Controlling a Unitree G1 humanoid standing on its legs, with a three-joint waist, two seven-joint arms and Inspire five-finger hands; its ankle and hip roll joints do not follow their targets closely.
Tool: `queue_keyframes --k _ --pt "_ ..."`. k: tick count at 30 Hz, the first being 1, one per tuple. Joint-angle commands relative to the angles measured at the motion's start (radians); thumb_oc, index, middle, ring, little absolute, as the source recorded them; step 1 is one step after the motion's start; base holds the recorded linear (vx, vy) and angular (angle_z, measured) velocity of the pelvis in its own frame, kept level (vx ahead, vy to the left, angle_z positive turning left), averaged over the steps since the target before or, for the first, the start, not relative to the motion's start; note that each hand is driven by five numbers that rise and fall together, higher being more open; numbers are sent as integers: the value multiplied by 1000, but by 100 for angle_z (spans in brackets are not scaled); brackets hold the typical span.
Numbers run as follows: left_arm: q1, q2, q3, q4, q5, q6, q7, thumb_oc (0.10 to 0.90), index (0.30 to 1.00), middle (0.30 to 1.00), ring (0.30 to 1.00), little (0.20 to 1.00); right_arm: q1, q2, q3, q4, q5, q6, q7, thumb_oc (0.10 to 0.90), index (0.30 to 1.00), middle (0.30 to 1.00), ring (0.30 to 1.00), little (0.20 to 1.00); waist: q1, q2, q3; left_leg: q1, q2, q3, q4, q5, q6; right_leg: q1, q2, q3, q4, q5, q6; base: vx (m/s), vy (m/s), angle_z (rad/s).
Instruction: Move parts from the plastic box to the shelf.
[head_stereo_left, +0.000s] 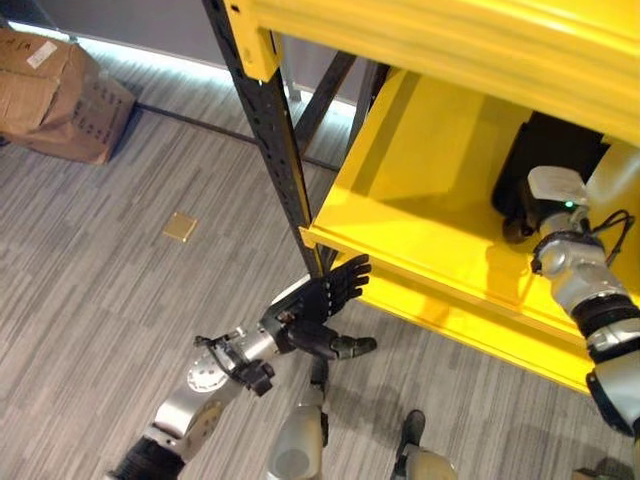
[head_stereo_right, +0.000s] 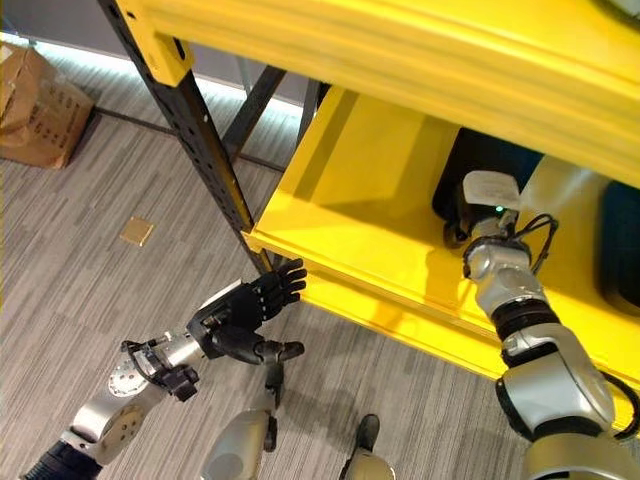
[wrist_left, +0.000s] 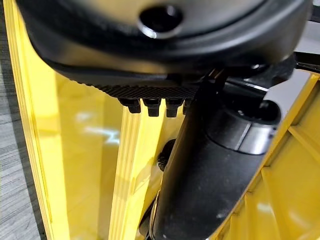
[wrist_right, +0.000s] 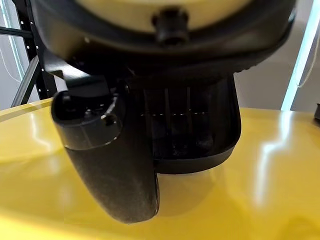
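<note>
our left hand hangs with fingers spread by the yellow shelf's front corner; our right hand clasps a black part inside.

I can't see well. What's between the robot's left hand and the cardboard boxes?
In the left eye view, grey floor with one small tan square lies between the left hand and the cardboard boxes.

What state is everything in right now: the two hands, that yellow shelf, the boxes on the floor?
left hand: open, fingers straight, holding nothing, beside the shelf post.
right hand: on the yellow shelf board; grip unclear.
black part: resting on the shelf.
cardboard boxes: closed, on the floor.
</note>
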Motion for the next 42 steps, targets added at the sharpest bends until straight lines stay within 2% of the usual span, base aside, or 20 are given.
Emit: queue_keyframes --k 1,6,8,12,15,16,20,26,27,28,31,36,42 --pt "-58 15 18 -109 -15 -78 -25 900 1000 1000 1000 1000 -16 -24 110 76 11 6 50 400 300 300 300 300 25 14 25 29 -10 66 101 -204 16 -125 -4 31 135 -29 -42 -51 6 0" --pt "-57 4 28 -111 -15 -84 -35 900 1000 1000 1000 1000 -5 -22 108 75 32 1 116 400 300 300 300 300 24 9 29 34 -8 67 87 -200 16 -130 -1 30 133 -28 -44 -45 -2 0" --pt "-61 -5 33 -114 -8 -72 -47 900 1000 1000 1000 1000 14 -8 112 82 56 -13 189 400 300 300 300 300 24 1 24 46 -4 67 80 -200 17 -124 0 30 135 -27 -45 -41 -22 1" --pt "-55 -11 43 -114 0 -58 -69 900 1000 1000 1000 1000 49 1 106 89 87 -34 265 400 300 300 300 300 21 -12 7 65 4 69 71 -199 16 -110 3 33 129 -22 -44 -16 -8 0" --pt "-47 -19 55 -109 0 -48 -90 900 1000 1000 1000 1000 82 0 97 68 12 -61 290 400 300 300 300 300 12 -24 -10 84 10 74 61 -198 13 -98 7 41 122 -18 -42 -37 27 -2" --pt "-36 -23 56 -108 5 -48 -94 900 1000 1000 1000 1000 113 -6 102 21 12 -77 311 400 300 300 300 300 3 -36 -32 104 15 75 48 -196 11 -85 7 53 101 -3 -35 0 0 0" --pt "-27 -29 68 -89 15 -45 -114 900 1000 1000 1000 1000 157 -14 99 -49 -42 -59 319 400 300 300 300 300 -9 -51 -58 123 21 79 32 -197 10 -74 11 65 94 0 -29 -5 -2 -10" --pt "-26 -27 62 -79 14 -53 -121 900 1000 1000 1000 1000 164 -29 95 -47 -142 -58 221 402 303 303 303 303 -11 -50 -66 122 20 78 33 -198 11 -71 13 72 91 1 -27 -3 -1 -2" --pt "-26 -26 62 -77 13 -55 -122 900 1000 1000 1000 1000 167 -32 93 -50 -149 -40 202 551 511 511 511 511 -12 -49 -67 120 20 78 33 -198 11 -72 14 73 91 1 -27 0 0 0" --pt "-24 -27 60 -75 15 -60 -123 900 1000 1000 1000 1000 169 -33 89 -55 -155 -9 184 900 1000 1000 1000 1000 -13 -49 -67 119 19 77 34 -198 11 -74 14 74 91 1 -27 -13 0 -4" --pt "-25 -26 58 -70 8 -69 -122 900 1000 1000 1000 1000 173 -32 80 -45 -185 18 141 900 1000 1000 1000 1000 -15 -44 -65 115 18 77 34 -198 11 -77 14 76 92 0 -28 -6 3 -2" --pt "-31 -30 55 -68 -1 -77 -118 900 1000 1000 1000 1000 170 -21 49 -27 -106 79 128 900 1000 1000 1000 1000 -20 -32 -63 111 14 76 32 -196 11 -82 14 77 93 -4 -31 0 0 0" --pt "-42 -29 47 -68 -11 -77 -107 900 1000 1000 1000 1000 167 -4 11 24 -57 91 126 900 1000 1000 1000 1000 -23 -24 -65 113 11 73 32 -196 11 -82 11 76 97 -6 -34 5 1 0"
